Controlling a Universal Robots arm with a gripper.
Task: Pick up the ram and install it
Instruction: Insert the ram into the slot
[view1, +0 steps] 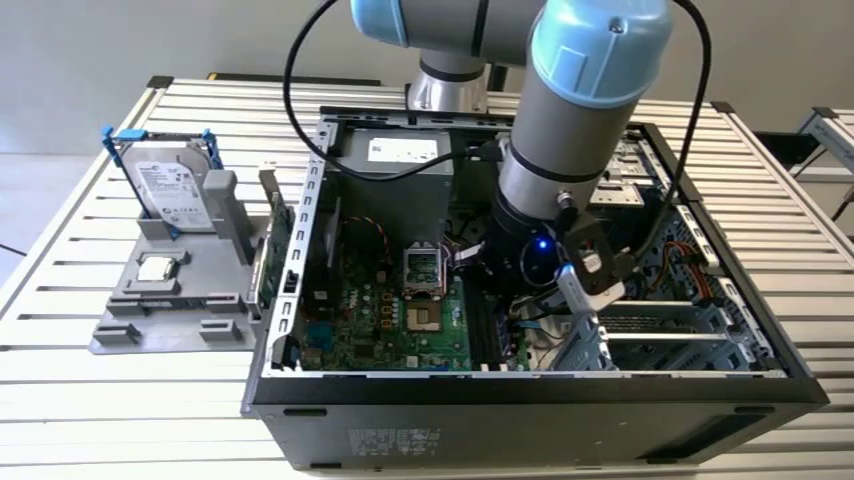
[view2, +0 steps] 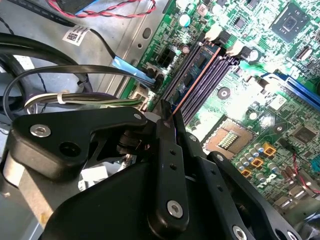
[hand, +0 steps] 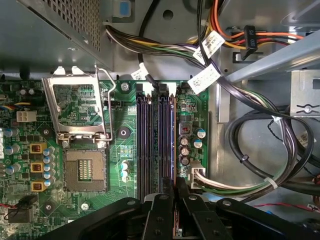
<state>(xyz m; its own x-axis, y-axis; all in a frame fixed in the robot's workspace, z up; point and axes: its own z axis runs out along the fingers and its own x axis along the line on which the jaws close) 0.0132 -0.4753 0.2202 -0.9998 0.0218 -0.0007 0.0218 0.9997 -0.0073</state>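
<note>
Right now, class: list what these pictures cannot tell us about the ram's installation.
- The ram, near end: both wrist views, hidden between the gripper fingers.
- How deep it sits in the memory slots: seen edge-on there.
- Slots in the exterior view: partly covered by the arm.

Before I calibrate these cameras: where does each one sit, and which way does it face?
Exterior view: off the arm, above the open computer case, looking down; arm shows.
First wrist view: on the arm, facing the memory slots; gripper shows.
Second wrist view: on the arm, along the gripper holding the ram.
Shared: both wrist views show slots, processor socket.
</note>
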